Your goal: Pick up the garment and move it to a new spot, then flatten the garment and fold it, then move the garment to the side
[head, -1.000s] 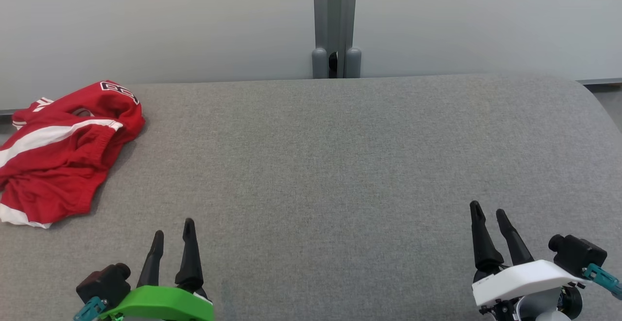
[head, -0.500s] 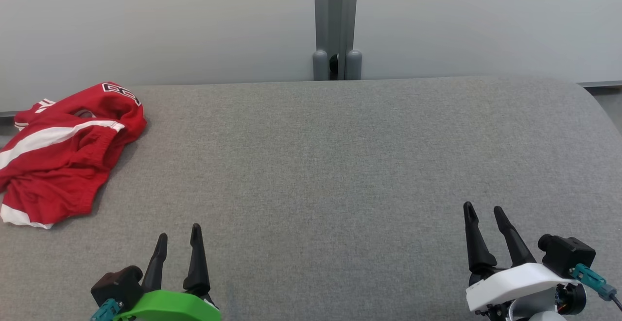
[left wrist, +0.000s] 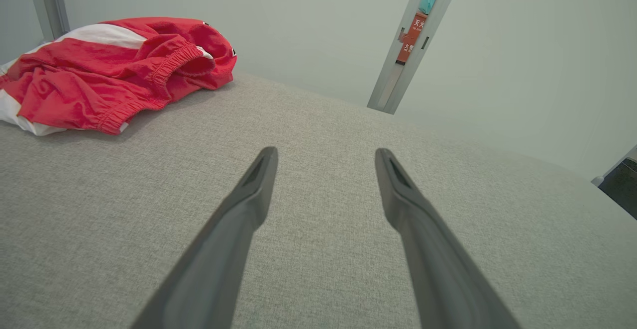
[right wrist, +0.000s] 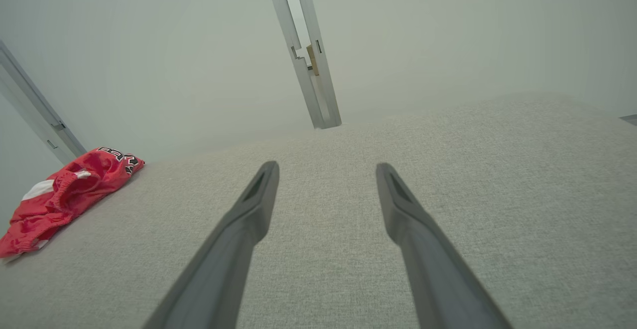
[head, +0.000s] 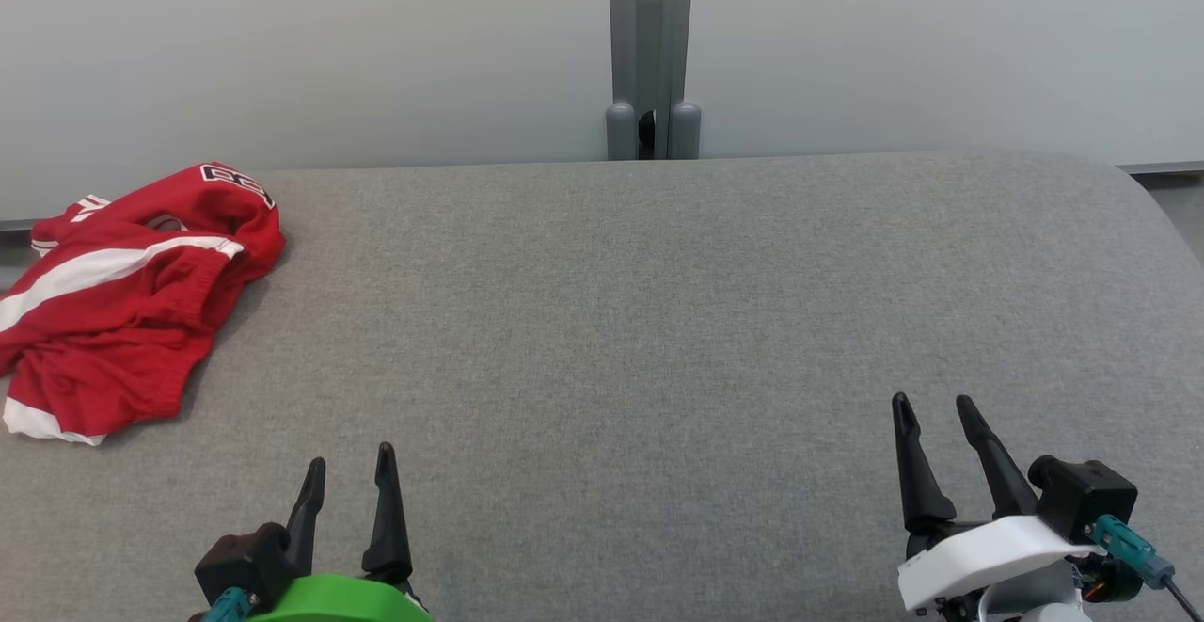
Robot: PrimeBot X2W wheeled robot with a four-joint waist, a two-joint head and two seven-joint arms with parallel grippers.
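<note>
The garment (head: 122, 297) is a pair of red shorts with white stripes, lying crumpled at the far left of the grey fabric table (head: 640, 321). It also appears at the upper left as the garment (left wrist: 109, 70) in the left wrist view and small at the left as the garment (right wrist: 64, 194) in the right wrist view. My left gripper (head: 348, 462) stands open near the front edge, right of and nearer than the shorts, with nothing between its fingers. At the front right my right gripper (head: 931, 404) is open and empty too.
A pale wall runs behind the table, with a grey metal post (head: 651, 48) at its middle. The table's right end curves away at the far right edge (head: 1162, 217). The grey surface between the grippers is bare fabric.
Both grippers have moved only slightly. The picture has shifted down slightly. The garment has not moved on the table.
</note>
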